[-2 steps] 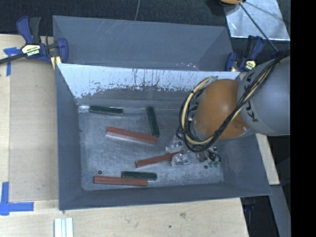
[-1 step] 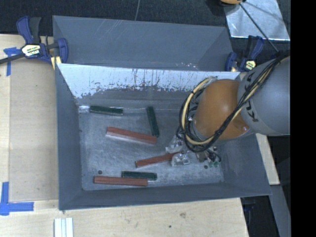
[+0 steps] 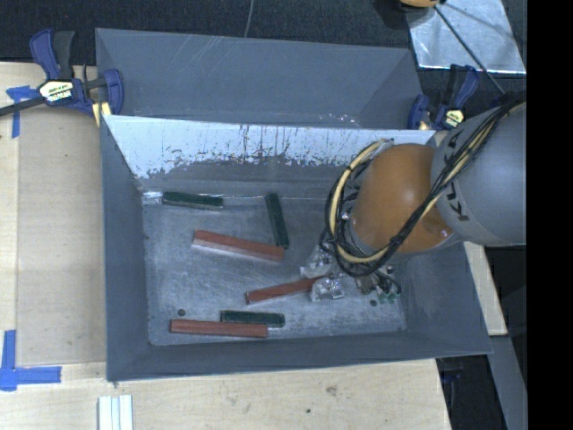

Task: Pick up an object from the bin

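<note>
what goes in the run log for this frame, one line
gripper: down at right end of slanted red-brown stick | stick: lying on bin floor | nearest other: dark green stick

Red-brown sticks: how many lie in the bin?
3 red-brown sticks: one mid-floor, one slanting beside the pincer, one along the floor's front edge. The arm could hide more.
</note>
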`<state>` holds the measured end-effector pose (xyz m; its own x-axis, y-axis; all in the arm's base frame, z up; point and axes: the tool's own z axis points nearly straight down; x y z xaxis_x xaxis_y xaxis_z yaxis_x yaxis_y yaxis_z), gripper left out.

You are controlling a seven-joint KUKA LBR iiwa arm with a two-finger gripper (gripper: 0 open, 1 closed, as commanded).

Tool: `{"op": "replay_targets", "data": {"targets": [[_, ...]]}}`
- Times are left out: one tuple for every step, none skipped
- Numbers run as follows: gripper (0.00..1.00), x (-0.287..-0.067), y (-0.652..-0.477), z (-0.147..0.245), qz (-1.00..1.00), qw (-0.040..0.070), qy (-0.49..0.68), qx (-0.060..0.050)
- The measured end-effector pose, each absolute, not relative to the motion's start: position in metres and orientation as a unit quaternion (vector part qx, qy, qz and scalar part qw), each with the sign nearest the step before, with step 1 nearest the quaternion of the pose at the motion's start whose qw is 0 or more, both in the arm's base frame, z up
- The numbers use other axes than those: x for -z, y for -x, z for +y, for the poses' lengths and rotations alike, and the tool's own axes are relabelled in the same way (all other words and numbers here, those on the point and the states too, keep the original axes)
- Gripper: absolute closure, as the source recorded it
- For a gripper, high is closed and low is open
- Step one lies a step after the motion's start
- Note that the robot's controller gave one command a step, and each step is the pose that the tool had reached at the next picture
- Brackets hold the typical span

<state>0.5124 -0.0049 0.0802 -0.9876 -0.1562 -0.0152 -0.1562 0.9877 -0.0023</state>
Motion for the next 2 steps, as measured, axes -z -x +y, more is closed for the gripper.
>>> {"op": "replay_targets", "data": {"targets": [[1.00, -0.080, -0.512, -0.005, 0.997, 0.008, 0.078, 0.001], [1.00, -0.078, -0.530, -0.020, 0.983, 0.001, 0.182, -0.004]]}}
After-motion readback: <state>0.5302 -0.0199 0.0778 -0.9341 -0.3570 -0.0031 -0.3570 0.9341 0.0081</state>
